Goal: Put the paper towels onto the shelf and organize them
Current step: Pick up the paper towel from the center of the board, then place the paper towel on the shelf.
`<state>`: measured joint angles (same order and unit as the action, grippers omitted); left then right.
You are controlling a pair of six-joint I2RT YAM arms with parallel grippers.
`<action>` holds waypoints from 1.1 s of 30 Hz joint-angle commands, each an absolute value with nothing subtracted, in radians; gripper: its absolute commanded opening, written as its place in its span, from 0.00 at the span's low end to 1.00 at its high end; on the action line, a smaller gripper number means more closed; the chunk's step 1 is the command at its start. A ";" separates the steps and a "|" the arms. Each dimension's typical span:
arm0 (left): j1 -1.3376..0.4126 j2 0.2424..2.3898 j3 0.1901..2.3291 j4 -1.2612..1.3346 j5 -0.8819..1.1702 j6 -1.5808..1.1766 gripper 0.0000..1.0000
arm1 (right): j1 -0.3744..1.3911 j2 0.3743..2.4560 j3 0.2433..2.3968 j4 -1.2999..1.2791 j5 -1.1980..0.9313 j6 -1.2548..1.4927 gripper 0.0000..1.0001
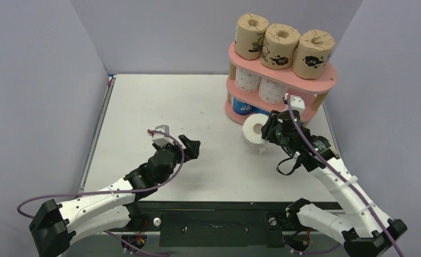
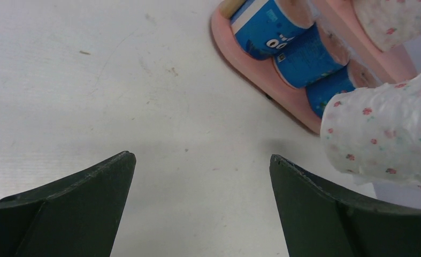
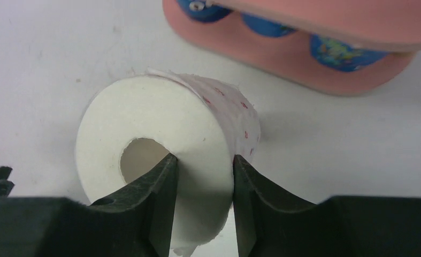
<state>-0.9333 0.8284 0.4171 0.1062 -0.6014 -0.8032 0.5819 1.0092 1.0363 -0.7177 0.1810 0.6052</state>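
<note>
Shelf (image 1: 314,85) sits at far right of desk (image 1: 160,101), 3 tiers. Top tier: 3 brown rolls (image 1: 279,46) with black prints, upright, side by side, holes up. Middle tier: 2 white dotted rolls (image 1: 272,91) visible, at the left and middle of that tier; the right end is hidden behind the right arm. Bottom tier: blue rolls (image 2: 304,56), 3 in a row in the left wrist view, standing upright.

1 loose white roll (image 1: 254,130) with pink dots is off the shelf, just near-side of the bottom board, close to it but apart. Its open end faces up toward the top camera. It is lifted off the desk.

Right hand (image 3: 201,160) is pinching this loose roll through its wall: 1 finger inside the core hole, the other on the outer wrap, both pressed against the paper. Right arm reaches in from near right.

Left hand (image 2: 203,158) is spread wide, nothing between the fingers, well above bare desk at centre, well left of the shelf and apart from the loose roll. Left arm reaches in from near left.
</note>
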 commanded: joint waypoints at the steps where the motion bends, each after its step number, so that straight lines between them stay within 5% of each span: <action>1: -0.921 0.933 0.564 0.288 -0.531 -0.782 0.96 | 0.455 0.916 1.166 -0.871 0.318 0.584 0.30; 11: -0.911 1.167 0.743 0.419 -0.398 -0.817 0.97 | 0.169 0.850 1.309 -0.896 0.314 0.618 0.30; 33: -0.875 1.679 1.063 1.061 -0.054 -0.562 0.96 | 0.048 0.973 1.286 -0.730 0.339 0.721 0.28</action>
<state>-0.8825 1.6073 0.9894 0.8219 -0.1703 -0.6613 0.0631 0.9657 1.2835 -0.8391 0.3256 0.6796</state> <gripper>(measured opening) 0.966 0.340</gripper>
